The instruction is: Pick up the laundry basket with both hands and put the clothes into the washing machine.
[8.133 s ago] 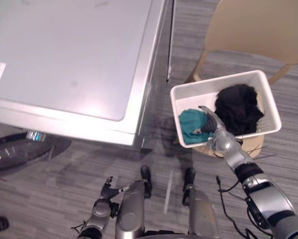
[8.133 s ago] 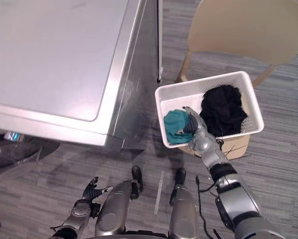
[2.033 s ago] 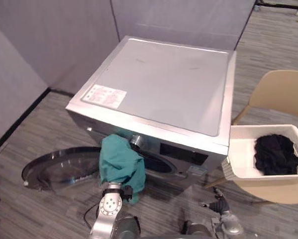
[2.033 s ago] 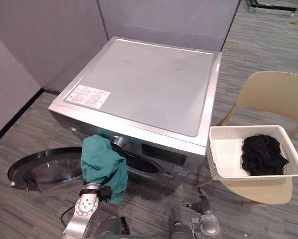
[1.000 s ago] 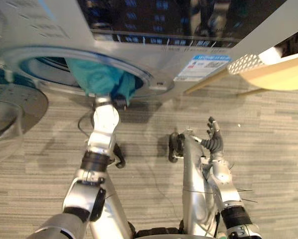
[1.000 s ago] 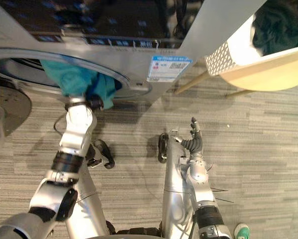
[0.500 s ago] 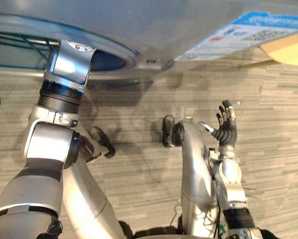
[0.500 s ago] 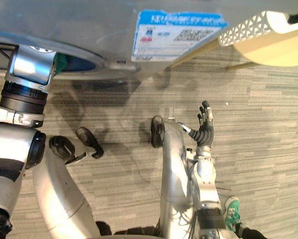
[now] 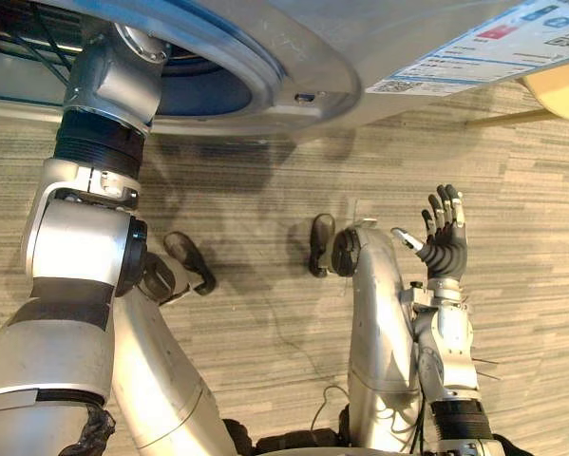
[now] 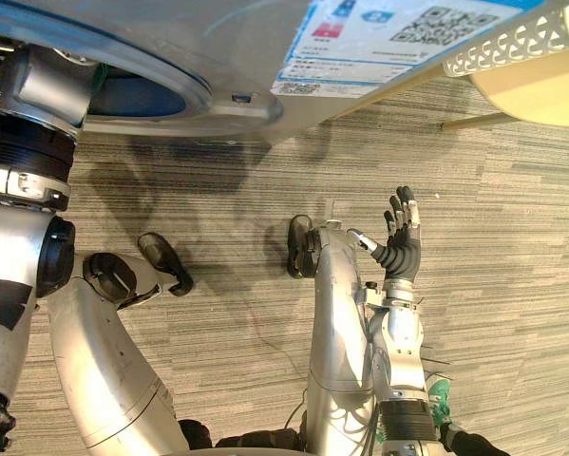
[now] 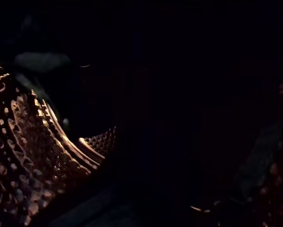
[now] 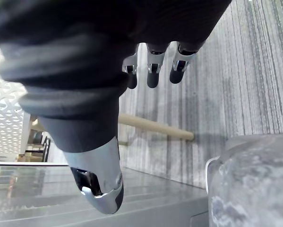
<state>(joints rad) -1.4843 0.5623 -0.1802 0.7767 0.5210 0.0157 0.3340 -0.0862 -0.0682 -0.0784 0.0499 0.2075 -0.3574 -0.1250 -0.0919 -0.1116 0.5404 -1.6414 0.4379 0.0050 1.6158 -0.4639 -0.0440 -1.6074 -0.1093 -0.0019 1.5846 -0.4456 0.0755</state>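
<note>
The laundry basket [image 10: 507, 40] shows as a strip of white plastic wall pierced with rows of small holes, at the upper right edge of the right eye view. It sits on the pale beige seat of a chair [image 10: 540, 90], just beside the right flank of the washing machine [image 9: 293, 38]. The visible strip of wall slants from lower left up to the right, along the edge of the seat; too little of the basket shows to tell its long axis, and what lies inside it is hidden. One chair leg [image 10: 469, 120] runs down from under the seat towards the striped grey floor [image 9: 265, 180]. The machine's silver front fills the top of both eye views, with a white and blue sticker [image 10: 398, 33] on its lower right corner and the round door opening [image 9: 218, 81] to the left of that. The left arm [image 9: 104, 104] reaches up through this opening, so the left hand is inside the machine and whether it is spread or closed cannot be told. Its wrist view is nearly black, with a patch of the perforated drum wall [image 11: 32, 142] catching a little light, and no clothes can be made out there. The right hand [image 9: 445, 249] is raised over the floor, well apart from the basket and the machine, holding nothing, its fingers [image 12: 152, 75] straight and slightly spread and the thumb [image 12: 101, 189] out to the side. A person's green shoe [image 10: 436, 397] stands on the floor near the right forearm.
</note>
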